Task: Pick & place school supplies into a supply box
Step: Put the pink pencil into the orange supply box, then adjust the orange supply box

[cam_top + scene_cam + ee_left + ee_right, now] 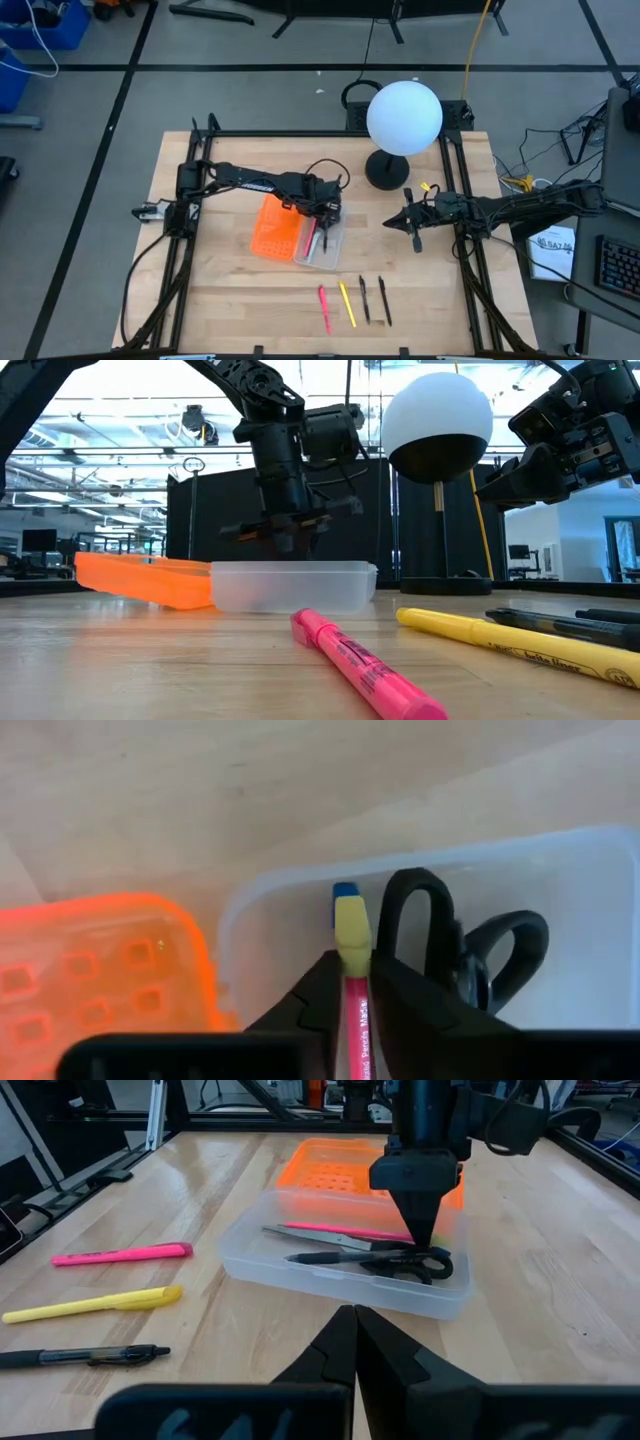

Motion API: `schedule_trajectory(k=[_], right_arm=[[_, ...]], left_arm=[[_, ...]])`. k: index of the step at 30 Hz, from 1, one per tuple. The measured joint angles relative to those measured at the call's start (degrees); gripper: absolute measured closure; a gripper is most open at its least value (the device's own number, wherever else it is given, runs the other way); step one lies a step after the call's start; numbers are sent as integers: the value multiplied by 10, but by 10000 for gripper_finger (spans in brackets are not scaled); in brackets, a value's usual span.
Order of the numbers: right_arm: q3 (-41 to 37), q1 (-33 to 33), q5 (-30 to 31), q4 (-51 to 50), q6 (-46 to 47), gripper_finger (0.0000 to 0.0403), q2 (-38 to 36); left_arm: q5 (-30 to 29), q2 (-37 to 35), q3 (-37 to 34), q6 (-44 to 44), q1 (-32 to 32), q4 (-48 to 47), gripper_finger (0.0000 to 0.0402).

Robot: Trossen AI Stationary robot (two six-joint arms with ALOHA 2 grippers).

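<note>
The supply box, a clear shallow tray [331, 253], sits mid-table joined to an orange perforated panel [275, 228]. In it lie black-handled scissors [415, 1266], a dark pen [320, 1258] and a red pencil [340, 1232] with a yellow eraser. My left gripper [424, 1240] points down into the tray, slightly open around that pencil. A pink highlighter [325, 306], a yellow one [347, 303] and two dark pens [374, 300] lie near the table's near edge. My right gripper [355, 1325] waits shut above the table's right side, touching nothing. My left gripper has the red pencil between its two fingers, not gripped, just behind the yellow eraser [355, 985]. The fingers come from above, pointing steeply down, and lie across the pencil. The pencil lies about level inside the tray beside the scissors' handles [425, 935].
A lamp with a white globe [404, 118] and a black base [385, 170] stands at the far side, right of centre. Black frame rails [190, 200] run along the table's left and right sides. Bare wood lies between the tray and the loose pens.
</note>
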Motion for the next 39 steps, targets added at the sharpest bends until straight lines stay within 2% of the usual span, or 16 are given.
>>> schedule_trajectory(k=[5,10,16,19,23,27,34,39], right_arm=[[0,0,0,0,0,403,0],[0,0,0,-6,0,403,0],[0,0,0,-9,0,403,0],[0,0,0,-12,1,403,0],[0,0,0,-17,2,403,0],[0,0,0,-14,4,403,0],[0,0,0,-6,13,403,0],[0,0,0,-6,13,403,0]], left_arm=[[20,0,3,0,0,-3,280],[22,-28,19,33,-4,-21,263],[-45,-101,22,37,-32,-91,264],[-77,-119,23,-5,-56,-172,283],[-80,-119,22,-50,-99,-270,336],[-76,-119,22,-78,-128,-297,393],[-53,-113,5,-129,-175,-290,397],[-49,-113,-20,-169,-199,-238,399]])
